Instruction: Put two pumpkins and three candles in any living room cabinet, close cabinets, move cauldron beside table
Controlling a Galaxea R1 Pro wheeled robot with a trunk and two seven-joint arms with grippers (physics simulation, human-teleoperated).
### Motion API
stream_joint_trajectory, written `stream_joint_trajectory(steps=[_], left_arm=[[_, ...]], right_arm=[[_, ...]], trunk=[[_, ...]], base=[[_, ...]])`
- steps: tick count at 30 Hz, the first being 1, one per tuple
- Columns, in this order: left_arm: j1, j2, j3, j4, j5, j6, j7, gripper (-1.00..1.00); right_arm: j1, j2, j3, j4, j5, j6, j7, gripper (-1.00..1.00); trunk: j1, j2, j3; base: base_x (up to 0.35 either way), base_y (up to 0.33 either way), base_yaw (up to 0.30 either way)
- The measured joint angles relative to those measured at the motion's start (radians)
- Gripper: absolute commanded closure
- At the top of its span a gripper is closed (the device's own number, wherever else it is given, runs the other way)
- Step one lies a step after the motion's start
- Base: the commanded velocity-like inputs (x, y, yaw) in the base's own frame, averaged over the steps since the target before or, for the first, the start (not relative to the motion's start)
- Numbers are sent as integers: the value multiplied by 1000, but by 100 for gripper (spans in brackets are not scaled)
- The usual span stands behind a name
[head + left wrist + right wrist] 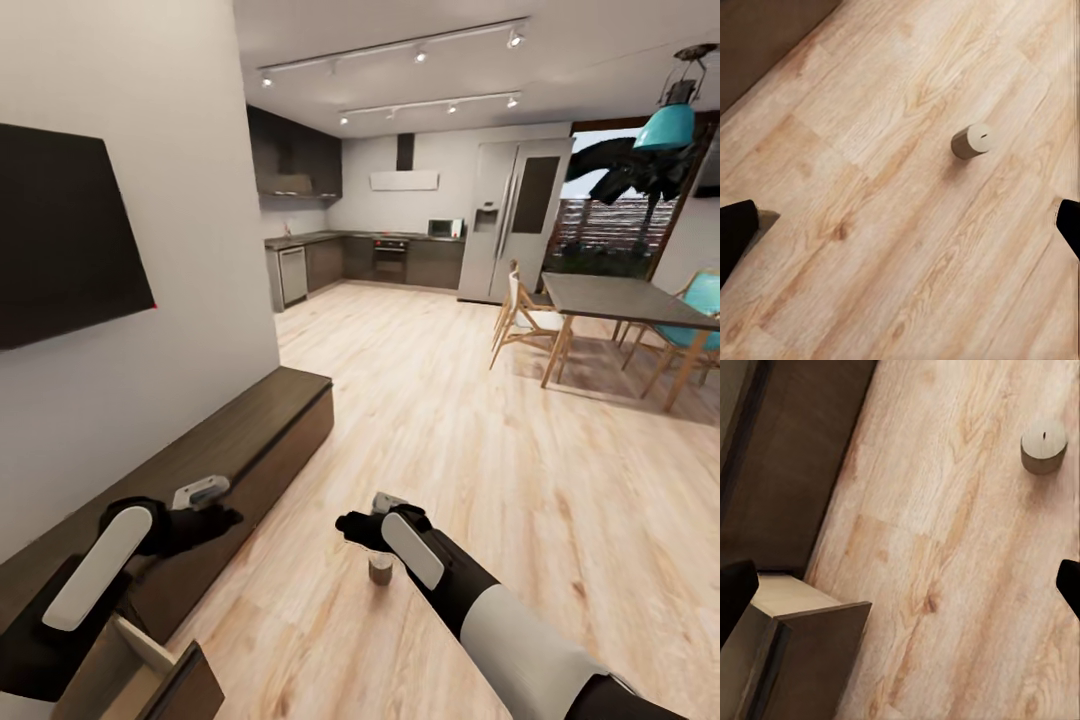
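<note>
Hovering my right gripper (pixel 352 524), jaws spread and empty, over a candle (pixel 380 570) at six o'clock; left gripper (pixel 222 518) open too. Next: descend, clamp, carry to the open drawer (pixel 150 650) at seven o'clock.

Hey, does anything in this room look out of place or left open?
Yes. A candle stands upright on the bare wood floor, below the right gripper. One cabinet drawer beside it hangs open, its pale interior showing.

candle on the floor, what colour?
Olive-tan sides, pale flat top; the candle shows best in the right wrist view.
</note>
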Motion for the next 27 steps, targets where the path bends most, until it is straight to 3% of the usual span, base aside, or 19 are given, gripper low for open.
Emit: stream_joint_trajectory(steps=[9, 10, 13, 15, 17, 21, 27], left_arm=[[0, -5, -5, 8, -4, -1, 11, -100], [0, -7, -7, 13, -14, -1, 12, -100], [0, -10, -16, 36, -91, -1, 11, -100], [0, -25, -19, 45, -166, -3, 6, -100], [0, -44, -19, 51, -207, -4, 4, -100], [-1, -59, -19, 101, -238, -4, 3, -100], [-36, -69, -18, 202, -242, -4, 2, -100]], right_arm=[[1, 0, -29, 1, 1, -34, -8, -100], [0, 0, -30, 1, 1, -42, -11, -100], [0, -1, -31, 2, 0, -54, -30, -100], [-1, -1, -32, 2, 0, -69, -69, -100], [-1, -2, -33, 3, -1, -90, -112, -100], [-1, -3, -32, 2, -2, -111, -166, -100], [-1, -2, -31, 3, -1, -120, -177, -100]], trunk=[[0, 0, 9], [0, 0, 10], [0, 0, 14], [0, 0, 16], [0, 0, 18], [0, 0, 21], [0, 0, 21]], base=[[253, -205, -241], [285, -169, -233], [296, -123, -232], [314, -47, -231], [324, -21, -230], [331, -6, -140], [334, -1, -15]])
